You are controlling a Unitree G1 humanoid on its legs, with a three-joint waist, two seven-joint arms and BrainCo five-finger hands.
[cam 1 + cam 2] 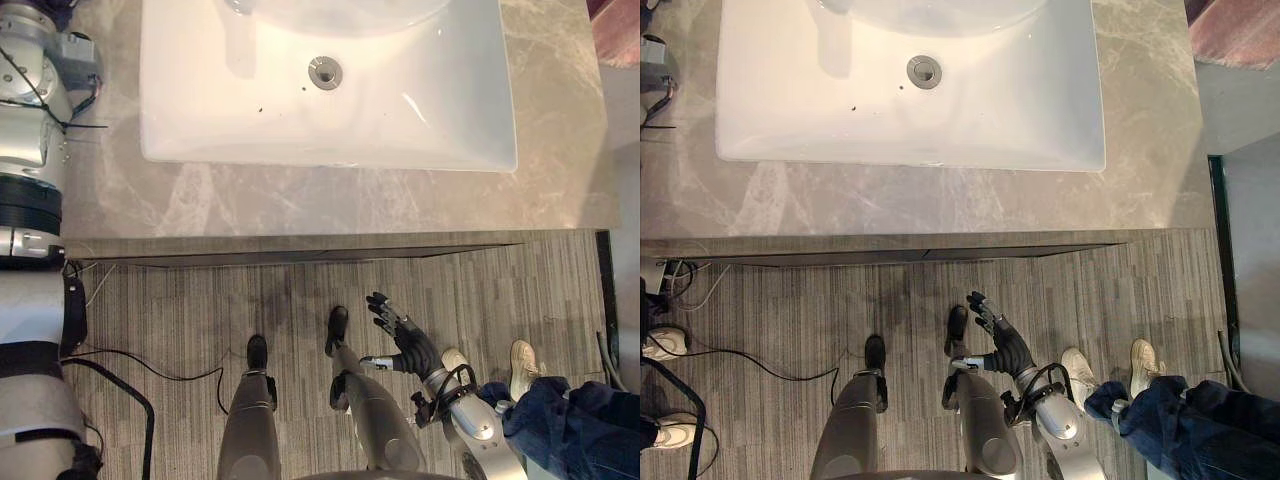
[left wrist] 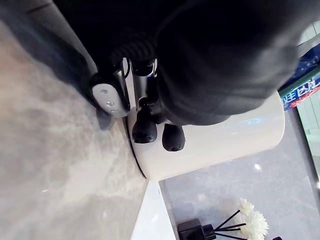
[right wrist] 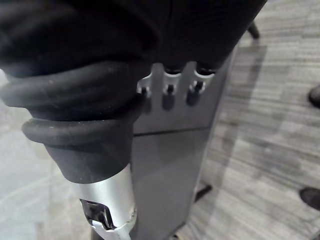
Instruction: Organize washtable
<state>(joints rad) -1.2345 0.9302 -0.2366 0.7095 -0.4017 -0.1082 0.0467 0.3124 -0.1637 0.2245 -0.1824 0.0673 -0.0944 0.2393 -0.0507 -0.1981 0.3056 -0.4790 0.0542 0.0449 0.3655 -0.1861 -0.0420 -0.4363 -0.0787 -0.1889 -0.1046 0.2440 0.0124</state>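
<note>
Gripping white cup (image 2: 225,142), left hand (image 2: 145,130), right hand (image 1: 402,337) open

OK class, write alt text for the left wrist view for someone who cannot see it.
The left hand grips a white cup with its dark-tipped fingers, on a grey marbled countertop. A black reed diffuser with white flowers stands nearby.

I see a white basin (image 1: 200,110) in a grey-veined beige countertop (image 1: 300,200), with a grey streaked floor (image 1: 500,290) below. The cup (image 2: 225,140) is glossy white. The person's jeans (image 1: 565,420), lower right, are blue.
</note>
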